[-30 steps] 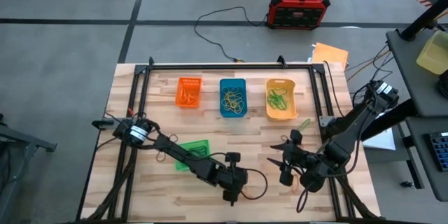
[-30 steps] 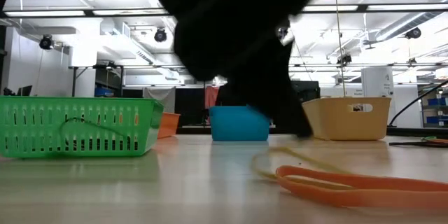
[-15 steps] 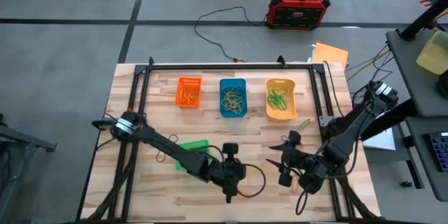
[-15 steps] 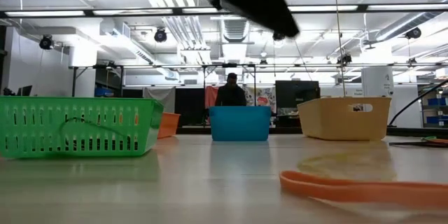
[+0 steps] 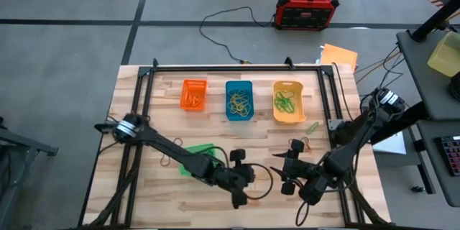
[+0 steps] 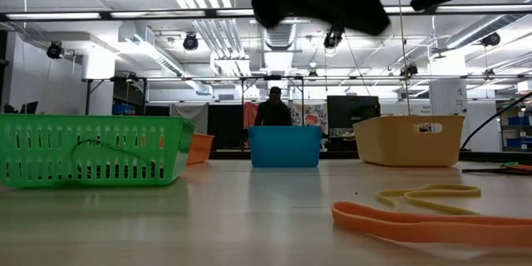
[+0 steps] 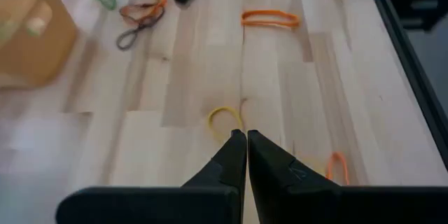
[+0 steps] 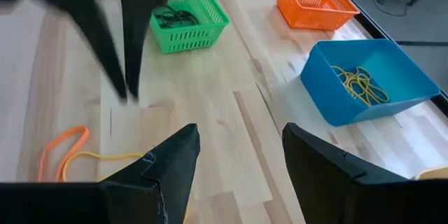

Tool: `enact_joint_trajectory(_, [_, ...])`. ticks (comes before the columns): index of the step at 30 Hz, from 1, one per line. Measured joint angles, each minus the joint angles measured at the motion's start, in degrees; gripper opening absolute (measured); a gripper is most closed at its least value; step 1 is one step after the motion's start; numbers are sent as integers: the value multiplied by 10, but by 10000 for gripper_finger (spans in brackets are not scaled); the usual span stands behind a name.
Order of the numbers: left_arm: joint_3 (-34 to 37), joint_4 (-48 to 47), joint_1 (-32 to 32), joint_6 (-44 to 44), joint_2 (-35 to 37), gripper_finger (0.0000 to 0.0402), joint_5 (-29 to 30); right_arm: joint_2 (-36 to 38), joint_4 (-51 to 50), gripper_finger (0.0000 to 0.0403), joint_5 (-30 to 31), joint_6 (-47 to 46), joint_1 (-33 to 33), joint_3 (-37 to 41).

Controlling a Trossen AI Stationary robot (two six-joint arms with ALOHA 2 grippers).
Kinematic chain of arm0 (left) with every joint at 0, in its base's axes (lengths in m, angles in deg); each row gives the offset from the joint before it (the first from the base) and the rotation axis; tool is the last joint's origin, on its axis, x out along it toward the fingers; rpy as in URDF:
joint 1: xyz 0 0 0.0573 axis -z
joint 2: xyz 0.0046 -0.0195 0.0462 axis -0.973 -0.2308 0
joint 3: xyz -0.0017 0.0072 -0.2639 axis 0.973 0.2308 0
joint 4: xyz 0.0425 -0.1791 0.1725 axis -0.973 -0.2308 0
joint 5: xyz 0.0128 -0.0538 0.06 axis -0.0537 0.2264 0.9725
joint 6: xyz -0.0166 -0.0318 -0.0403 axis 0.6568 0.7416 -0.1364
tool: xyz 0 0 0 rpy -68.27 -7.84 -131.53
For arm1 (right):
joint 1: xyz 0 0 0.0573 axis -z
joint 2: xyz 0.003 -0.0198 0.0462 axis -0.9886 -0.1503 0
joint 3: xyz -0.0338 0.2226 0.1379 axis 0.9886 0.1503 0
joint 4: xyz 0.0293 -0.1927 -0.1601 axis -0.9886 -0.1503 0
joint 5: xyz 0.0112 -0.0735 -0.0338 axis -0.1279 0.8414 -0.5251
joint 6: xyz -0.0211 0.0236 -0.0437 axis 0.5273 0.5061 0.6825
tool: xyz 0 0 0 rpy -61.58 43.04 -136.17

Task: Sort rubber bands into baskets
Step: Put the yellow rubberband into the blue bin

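Sorting is judged partly done: bands are seen in the orange basket (image 5: 193, 94), blue basket (image 5: 239, 100) and yellow-orange basket (image 5: 288, 102) at upper centre. Loose rubber bands (image 7: 269, 19) remain on the table. The left gripper (image 7: 246, 142) is closed, empty; the right gripper (image 8: 236, 155) is spread wide.

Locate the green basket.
In the high view the green basket sits on the table's near-left part, half under the left arm, nearer the front than the row of orange basket, blue basket and yellow basket.
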Motion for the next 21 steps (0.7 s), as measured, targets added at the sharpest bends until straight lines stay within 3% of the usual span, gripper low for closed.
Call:
enact_joint_trajectory(5, [-6, 26, 0, 47, -47, 23, -9, 27, -17, 201, -3, -2, -4, 0])
enact_joint_trajectory(16, [-29, 37, -4, 60, -124, 166, 1, 52, -16, 201, -4, 2, -6, 0])
enact_joint_trajectory(21, [-29, 51, -6, 71, -148, 201, 2, 50, -16, 201, -5, 2, -6, 0])
